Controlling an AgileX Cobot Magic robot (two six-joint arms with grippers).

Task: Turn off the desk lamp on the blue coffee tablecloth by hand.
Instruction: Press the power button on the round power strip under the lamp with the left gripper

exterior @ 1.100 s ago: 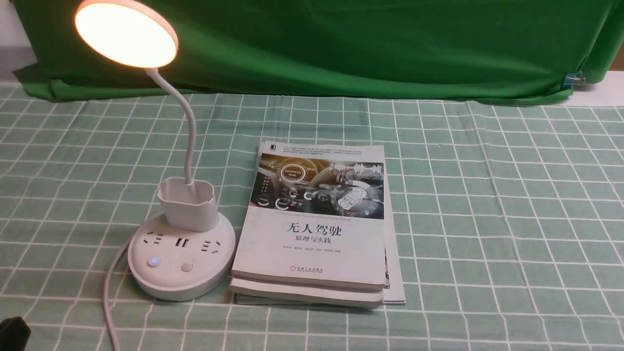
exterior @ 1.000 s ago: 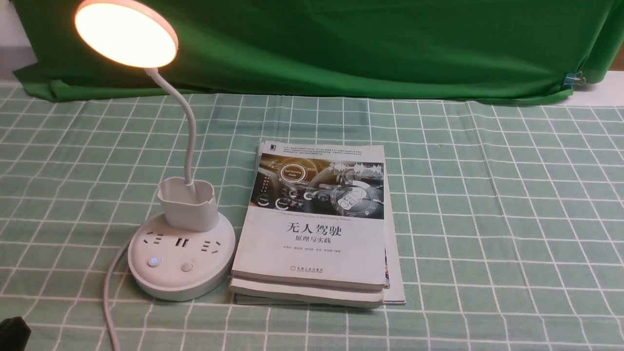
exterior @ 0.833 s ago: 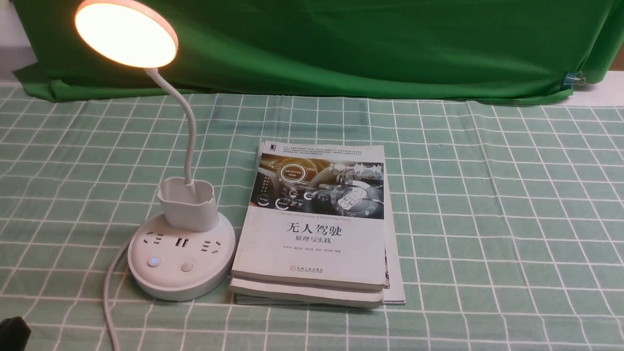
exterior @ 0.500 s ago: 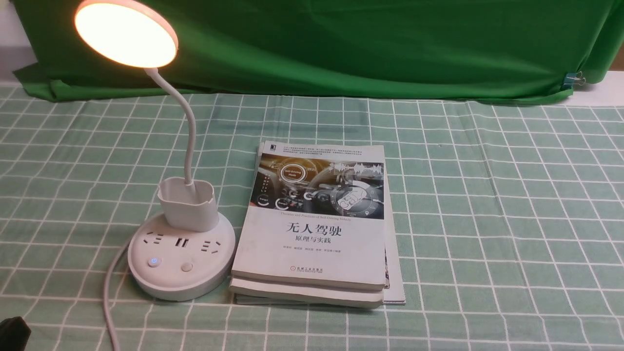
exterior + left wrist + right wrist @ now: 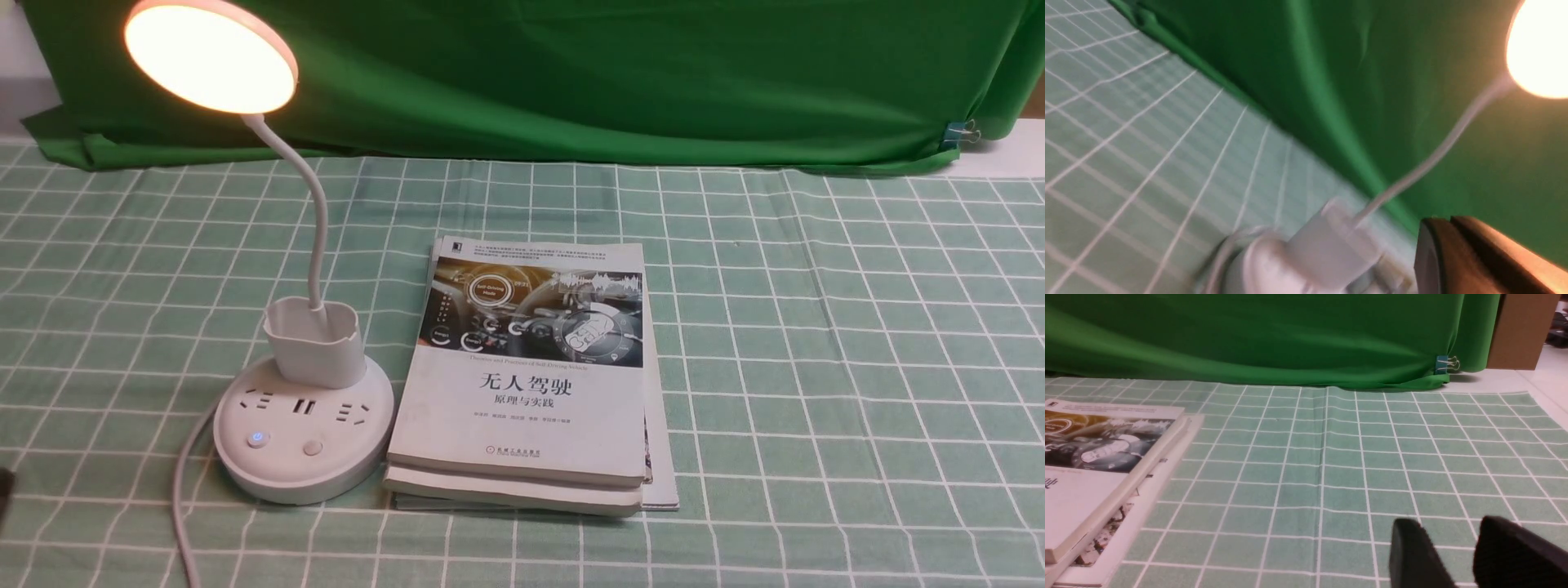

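A pale green tablecloth [image 5: 816,343] with a white grid of squares covers nearly the whole counter [image 5: 1008,155], which shows bare white only at the far right corner. A plain dark green backdrop [image 5: 612,73] hangs along the far edge, its hem lying on the tablecloth. A small stack of books [image 5: 531,384] lies flat near the middle, the top cover white with a picture of a car dashboard. Touching or just beside the left edge of the books stands the white lamp [image 5: 304,425], on the left part of the tablecloth. Its round head [image 5: 211,55] glows warm yellow high at the far left, on a thin curved neck [image 5: 314,220] that rises from a small cup [image 5: 314,343] on the round base. The base carries sockets and two buttons: the left button [image 5: 257,438] shows a blue light, the right button [image 5: 313,447] is plain. A white cord [image 5: 181,498] runs from the base toward the near edge. A blue clip [image 5: 959,132] pins the backdrop at the far right. The right pincer [image 5: 1466,555] sits low over bare tablecloth right of the books, its black fingers a narrow gap apart and holding nothing. The left pincer [image 5: 1457,253] is only a blurred edge near the lamp, and it is shut and holding nothing.
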